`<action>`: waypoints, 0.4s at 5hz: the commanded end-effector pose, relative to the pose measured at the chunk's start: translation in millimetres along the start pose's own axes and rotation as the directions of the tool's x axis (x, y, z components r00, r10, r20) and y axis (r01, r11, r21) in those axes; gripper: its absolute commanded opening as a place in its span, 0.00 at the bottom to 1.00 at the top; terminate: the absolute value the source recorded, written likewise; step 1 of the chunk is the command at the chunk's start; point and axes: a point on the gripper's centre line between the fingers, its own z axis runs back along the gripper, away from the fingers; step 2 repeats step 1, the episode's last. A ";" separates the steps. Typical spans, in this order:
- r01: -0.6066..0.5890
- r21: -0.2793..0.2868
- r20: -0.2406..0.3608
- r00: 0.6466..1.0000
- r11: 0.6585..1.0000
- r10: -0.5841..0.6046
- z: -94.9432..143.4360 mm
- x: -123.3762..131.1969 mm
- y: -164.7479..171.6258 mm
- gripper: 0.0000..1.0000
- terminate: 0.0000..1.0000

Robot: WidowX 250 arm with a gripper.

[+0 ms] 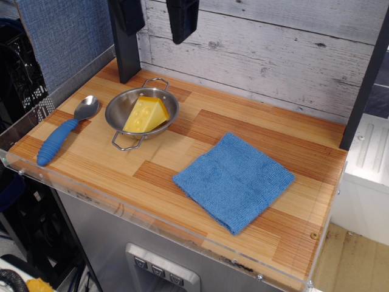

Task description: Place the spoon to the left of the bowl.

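Note:
The spoon (62,131) lies flat on the wooden table, left of the bowl, metal scoop toward the back and ribbed blue handle toward the front left edge. The steel bowl (141,113) with two wire loop handles stands to its right and holds a yellow cheese wedge (146,114). My gripper (155,18) hangs high at the top of the view, above and behind the bowl. Its two dark fingers (182,19) stand wide apart and hold nothing.
A folded blue cloth (233,180) lies on the right half of the table. A dark post (124,45) stands at the back left, behind the bowl. A clear plastic lip (152,216) runs along the table's front edge. A grey plank wall (273,48) backs the table.

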 end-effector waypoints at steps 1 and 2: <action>0.011 0.004 0.034 0.999 1.000 -0.012 12.0 -7.9 -2.6 1.00 1.00; 0.011 0.004 0.034 0.999 1.000 -0.012 12.0 -7.9 -2.6 1.00 1.00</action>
